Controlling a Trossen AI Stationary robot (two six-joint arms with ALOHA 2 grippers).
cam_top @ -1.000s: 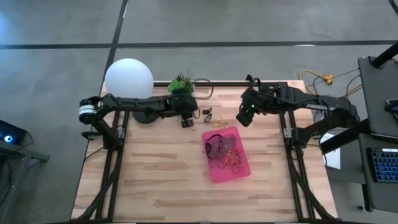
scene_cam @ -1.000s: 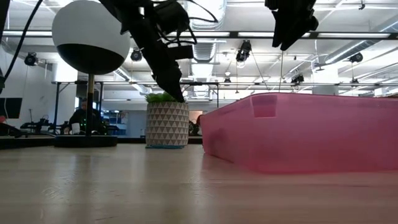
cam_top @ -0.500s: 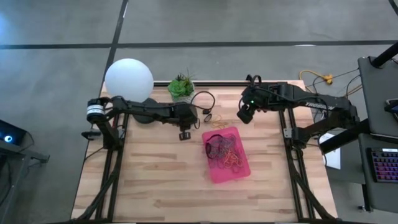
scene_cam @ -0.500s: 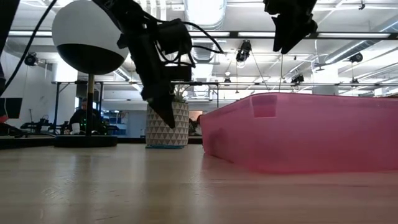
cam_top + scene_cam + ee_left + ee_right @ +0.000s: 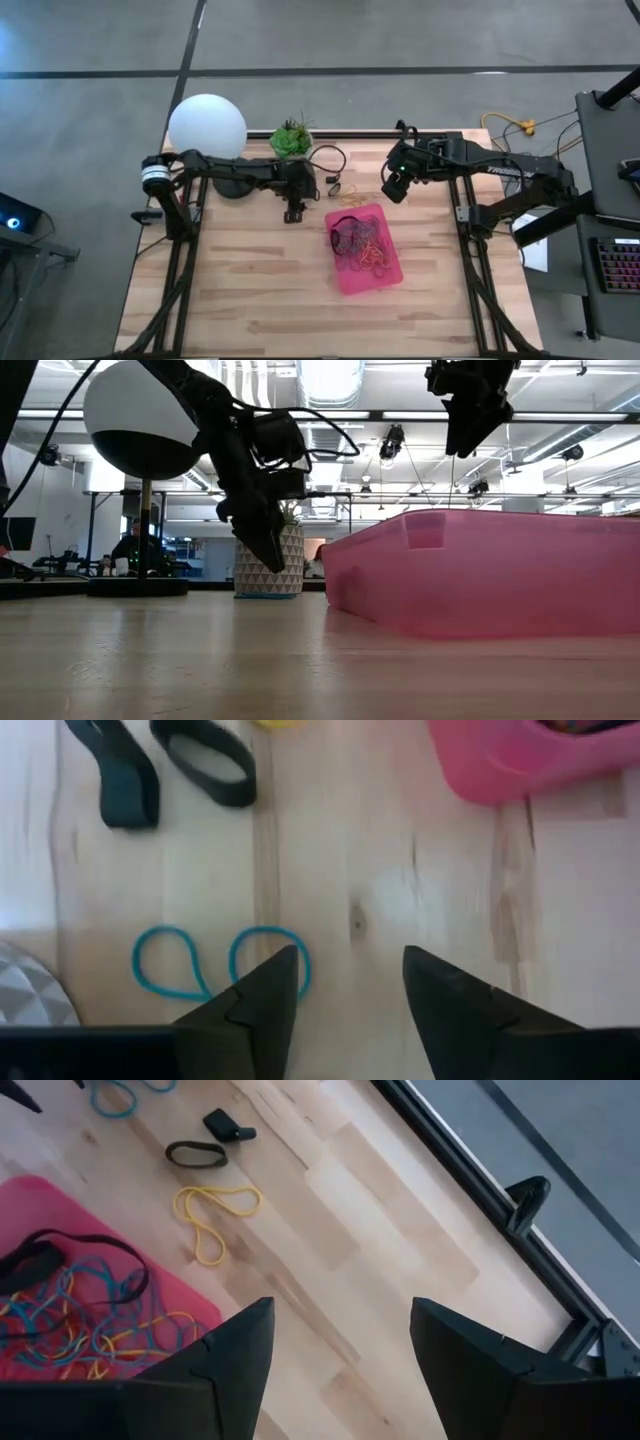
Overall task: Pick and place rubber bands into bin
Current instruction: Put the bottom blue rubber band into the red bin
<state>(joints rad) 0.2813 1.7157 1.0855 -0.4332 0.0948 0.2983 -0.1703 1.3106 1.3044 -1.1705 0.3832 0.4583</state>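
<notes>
The left gripper (image 5: 340,995) has come down toward the table beside the bin. Its fingers are spread, empty, with a blue rubber band (image 5: 215,960) just beside one fingertip. The right gripper (image 5: 335,1345) hovers parted beyond the bin's far edge, near a yellow rubber band (image 5: 215,1215).

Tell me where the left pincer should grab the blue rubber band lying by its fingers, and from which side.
Judging by the left wrist view, the blue rubber band lies flat on the table, pinched into two loops. Come straight down from above with the open left pincer and straddle the narrow waist where the loops meet; a single thin strand would likely slip out.
</notes>
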